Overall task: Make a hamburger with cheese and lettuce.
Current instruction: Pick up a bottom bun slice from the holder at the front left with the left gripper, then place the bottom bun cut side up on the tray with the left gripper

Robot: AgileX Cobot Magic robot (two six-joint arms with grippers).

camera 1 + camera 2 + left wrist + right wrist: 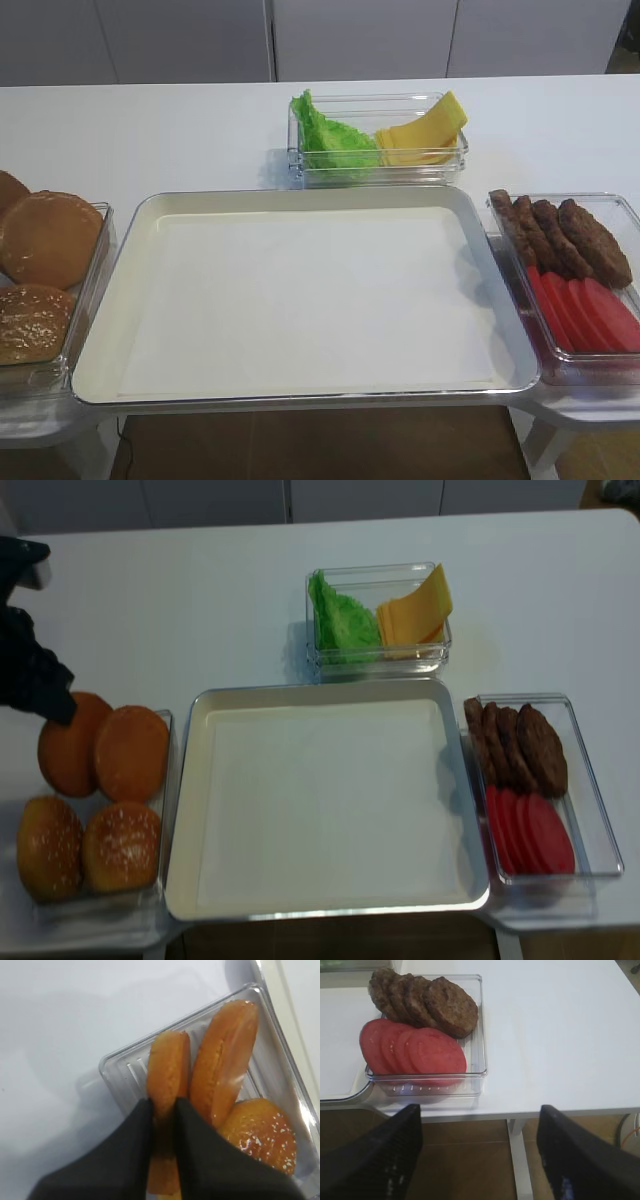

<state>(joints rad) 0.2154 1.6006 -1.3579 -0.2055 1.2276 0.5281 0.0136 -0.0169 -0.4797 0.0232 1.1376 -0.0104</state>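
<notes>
My left gripper (162, 1102) is shut on the rim of a golden-brown bun half (167, 1070), the hamburger, standing on edge in a clear container (117, 1072). In the second high view that bun (72, 748) shows at the far left. The green lettuce (335, 142) and the yellow cheese slices (425, 130) share a clear box at the back; they also show in the second high view as lettuce (345, 620) and cheese (415, 610). My right gripper (480, 1110) is open and empty, over the floor off the table's front edge.
A large metal tray (300, 300) lined with white paper fills the middle. Another plain bun half (130, 752) and two sesame buns (85, 845) share the left container. At the right a clear box (482, 1035) holds dark patties (425, 1002) and tomato slices (412, 1050).
</notes>
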